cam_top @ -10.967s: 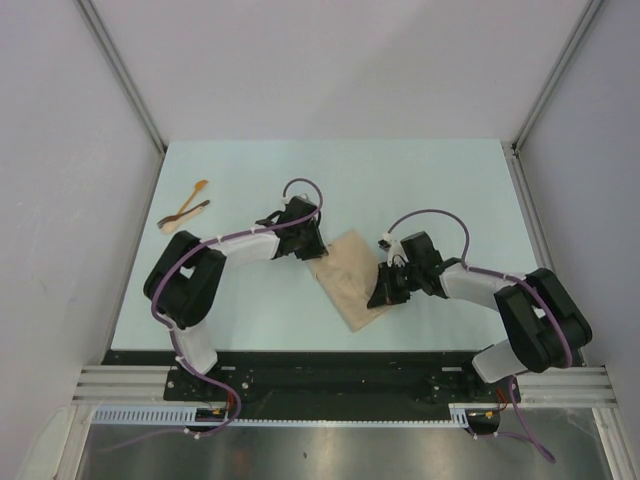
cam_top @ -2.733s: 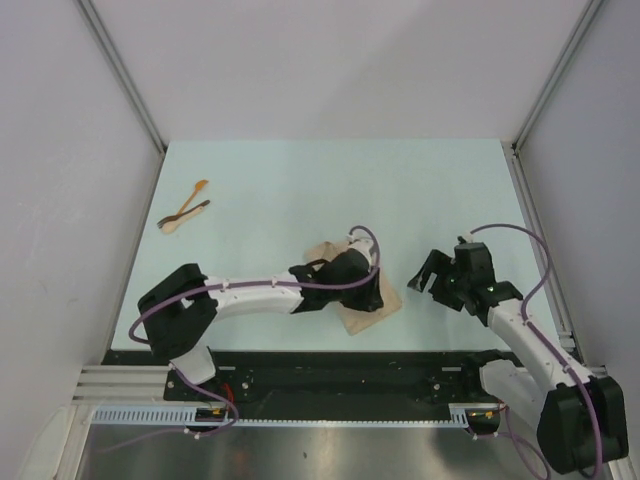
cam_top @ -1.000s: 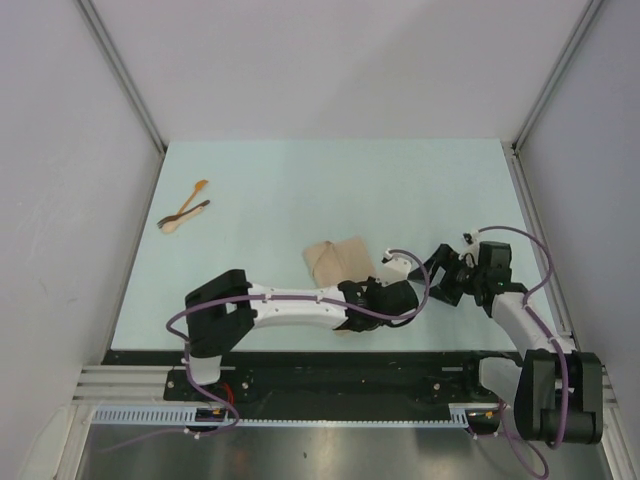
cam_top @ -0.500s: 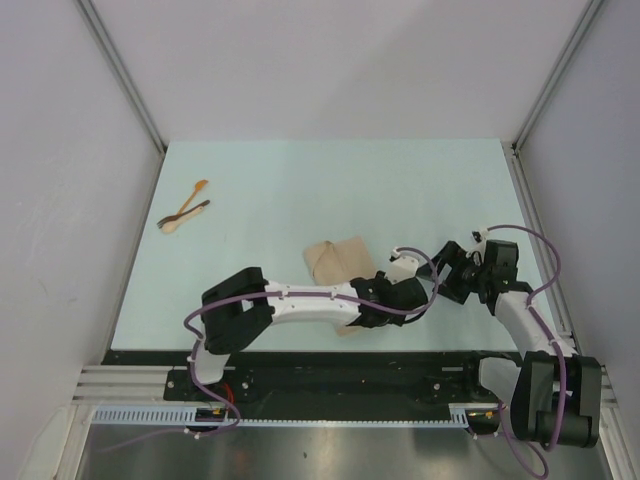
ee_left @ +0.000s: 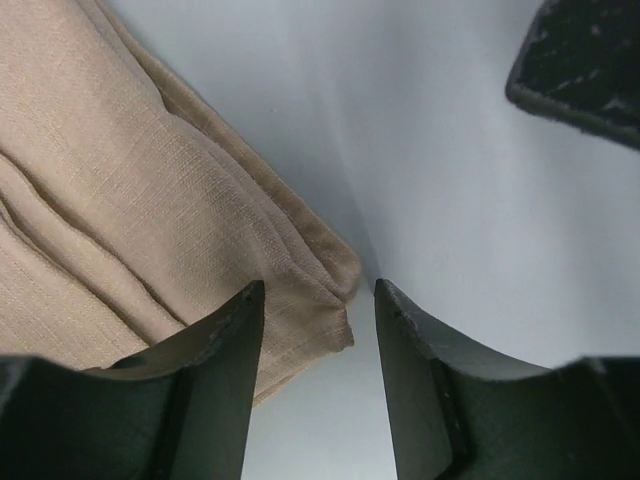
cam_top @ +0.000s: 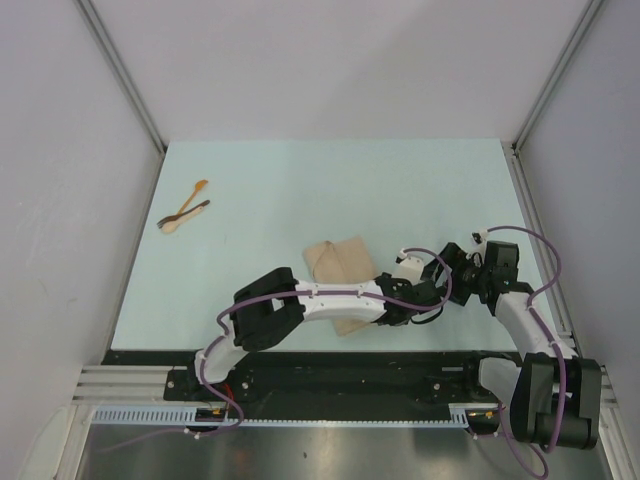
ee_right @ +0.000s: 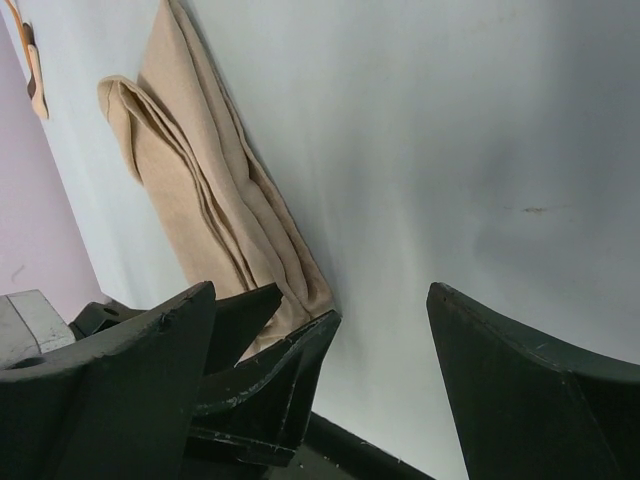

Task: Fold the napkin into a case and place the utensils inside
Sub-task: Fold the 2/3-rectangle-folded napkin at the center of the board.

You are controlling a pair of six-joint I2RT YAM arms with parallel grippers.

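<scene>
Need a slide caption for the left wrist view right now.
Left claw open, jaws straddling a corner of the folded napkin on the pale table.

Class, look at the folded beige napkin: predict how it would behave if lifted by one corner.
Probably floppy: the napkin shows soft creases and rounded folds, so it would likely droop and unfold. Likely light: thin woven cloth. Lying flat on the table, it should not roll, though a push may bunch it.

Looks bright, soft and even all over. Throws a faint grey shadow just right of the napkin (ee_left: 120, 200); goes blurry in front of it.
</scene>
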